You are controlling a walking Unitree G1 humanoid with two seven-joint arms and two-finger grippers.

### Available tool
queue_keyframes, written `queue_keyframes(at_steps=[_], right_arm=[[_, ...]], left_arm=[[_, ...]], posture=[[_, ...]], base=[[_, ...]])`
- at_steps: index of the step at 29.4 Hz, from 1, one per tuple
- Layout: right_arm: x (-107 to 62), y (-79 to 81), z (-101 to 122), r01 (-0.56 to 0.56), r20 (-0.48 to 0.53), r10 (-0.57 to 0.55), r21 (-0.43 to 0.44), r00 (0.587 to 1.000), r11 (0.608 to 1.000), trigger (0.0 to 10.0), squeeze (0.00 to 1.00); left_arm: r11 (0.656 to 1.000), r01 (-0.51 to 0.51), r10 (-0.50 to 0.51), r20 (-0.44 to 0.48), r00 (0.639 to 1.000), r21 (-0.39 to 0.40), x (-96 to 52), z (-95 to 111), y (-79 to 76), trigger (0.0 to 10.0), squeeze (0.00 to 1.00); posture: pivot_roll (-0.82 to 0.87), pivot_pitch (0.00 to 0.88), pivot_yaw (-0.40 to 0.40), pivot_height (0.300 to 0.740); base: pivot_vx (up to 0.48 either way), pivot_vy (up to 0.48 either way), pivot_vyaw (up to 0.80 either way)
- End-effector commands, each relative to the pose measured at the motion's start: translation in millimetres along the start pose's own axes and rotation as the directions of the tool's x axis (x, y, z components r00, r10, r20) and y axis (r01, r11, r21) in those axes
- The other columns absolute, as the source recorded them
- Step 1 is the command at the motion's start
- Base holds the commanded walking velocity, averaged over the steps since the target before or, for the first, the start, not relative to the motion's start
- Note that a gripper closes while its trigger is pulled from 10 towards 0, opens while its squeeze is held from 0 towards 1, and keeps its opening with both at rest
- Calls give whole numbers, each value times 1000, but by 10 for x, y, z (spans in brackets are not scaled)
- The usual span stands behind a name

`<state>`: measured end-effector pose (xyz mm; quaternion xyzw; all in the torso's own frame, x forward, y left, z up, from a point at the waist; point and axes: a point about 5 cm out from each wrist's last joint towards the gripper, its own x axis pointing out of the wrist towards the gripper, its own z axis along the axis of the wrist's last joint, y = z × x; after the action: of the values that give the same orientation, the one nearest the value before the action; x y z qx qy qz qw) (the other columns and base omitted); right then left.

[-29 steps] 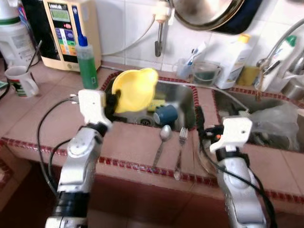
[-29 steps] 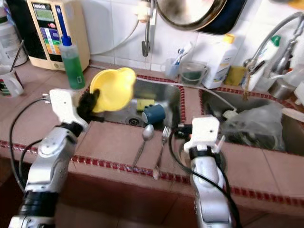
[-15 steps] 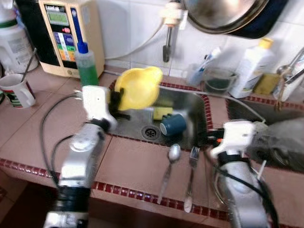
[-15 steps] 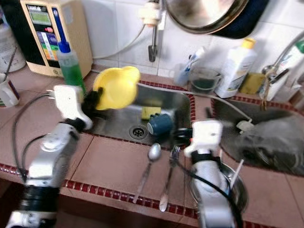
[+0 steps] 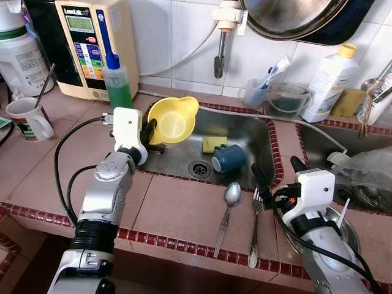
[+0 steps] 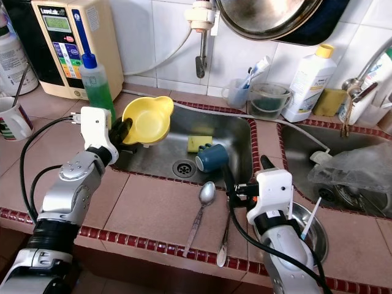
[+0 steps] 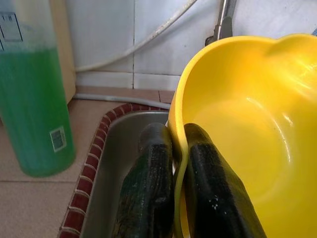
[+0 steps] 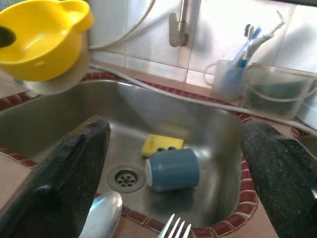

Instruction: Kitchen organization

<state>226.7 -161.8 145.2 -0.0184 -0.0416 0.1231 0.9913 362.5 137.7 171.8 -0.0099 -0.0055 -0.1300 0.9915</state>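
Note:
My left gripper (image 5: 149,131) is shut on the rim of a yellow bowl (image 5: 173,120), one finger inside and one outside (image 7: 171,136). The bowl hangs over the back left corner of the steel sink (image 5: 251,131), its opening facing up and towards me. In the sink a blue cup (image 5: 228,158) lies on its side next to a yellow sponge (image 5: 214,144). A spoon (image 5: 228,207) and a fork (image 5: 255,226) lie on the tiled counter in front of the sink. My right gripper (image 5: 275,174) is open at the sink's front right corner, pointing at the blue cup (image 8: 172,168).
A green soap bottle (image 5: 117,82) and a water purifier (image 5: 92,43) stand behind the left arm, a mug (image 5: 27,118) farther left. A steel bowl (image 5: 343,223) sits under my right arm. A toothbrush cup (image 5: 257,92) and white bottle (image 5: 324,86) stand at the back; a second sink holds a plastic bag (image 5: 367,171).
The camera has moved, shifting the whole view. The yellow bowl in my left gripper is still tilted towards me. The right gripper stays beside the fork.

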Motion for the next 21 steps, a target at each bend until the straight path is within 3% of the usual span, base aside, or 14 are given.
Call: queue_keyframes(at_steps=[1,9,21], right_arm=[[-38,30,84,-50,7,50,24,999,998,10000,0],[-121,144,197,-171,-12,173,103,985,980,10000,0],[-313,152,153,-209,-76,227,195,971,958,10000,0]], left_arm=[[1000,23,-23,1,1000,19,57,41,-34,10000,0],[998,52,-51,-41,998,34,134,-61,-114,10000,0],[995,80,-74,-98,992,60,198,-213,-150,10000,0]], posture=[[-89,48,-10,731],[-103,53,-3,731],[-130,46,8,731]], base=[[0,0,0],[0,0,0],[0,0,0]])
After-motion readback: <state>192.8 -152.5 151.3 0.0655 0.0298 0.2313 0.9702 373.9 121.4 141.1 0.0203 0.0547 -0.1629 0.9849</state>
